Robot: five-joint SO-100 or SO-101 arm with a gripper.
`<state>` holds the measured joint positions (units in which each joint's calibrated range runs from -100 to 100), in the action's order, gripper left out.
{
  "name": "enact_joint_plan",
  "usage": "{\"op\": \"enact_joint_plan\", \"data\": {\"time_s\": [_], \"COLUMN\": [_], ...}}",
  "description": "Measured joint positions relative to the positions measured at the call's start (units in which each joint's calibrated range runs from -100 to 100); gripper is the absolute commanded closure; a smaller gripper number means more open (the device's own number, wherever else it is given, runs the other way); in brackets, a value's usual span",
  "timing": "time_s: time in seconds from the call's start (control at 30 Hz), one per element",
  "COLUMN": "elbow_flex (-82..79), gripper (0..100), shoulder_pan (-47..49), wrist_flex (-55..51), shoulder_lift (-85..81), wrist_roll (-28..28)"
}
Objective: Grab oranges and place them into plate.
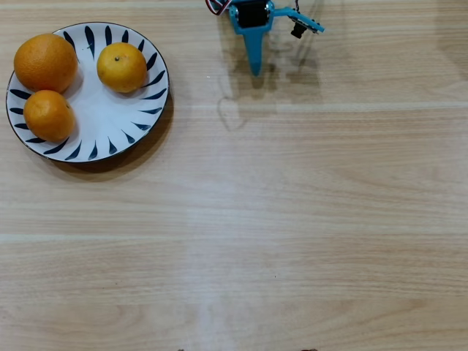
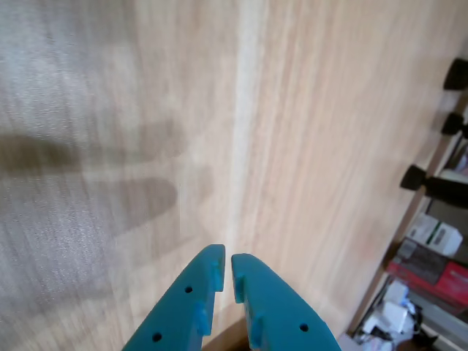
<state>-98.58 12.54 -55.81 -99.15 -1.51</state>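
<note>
Three oranges lie in the white plate with dark blue strokes at the upper left of the overhead view: a larger deep orange one on the plate's upper left rim, a smaller deep orange one below it, and a yellow-orange one at the upper right. My blue gripper hangs at the top centre, well right of the plate, pointing down the picture. In the wrist view the gripper is shut with nothing between its fingers, above bare wood.
The light wooden table fills the overhead view. In the wrist view, the table's edge runs along the right side, with boxes and clutter on the floor beyond it.
</note>
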Motion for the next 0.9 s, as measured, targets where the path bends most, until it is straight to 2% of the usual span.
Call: {"op": "enact_joint_plan", "data": {"time_s": [0.9], "elbow_flex": [0.4], "gripper": [98], "shoulder_pan": [-0.2], "wrist_flex": [-0.5], "shoulder_lift": [0.0], "wrist_roll": [0.2]}}
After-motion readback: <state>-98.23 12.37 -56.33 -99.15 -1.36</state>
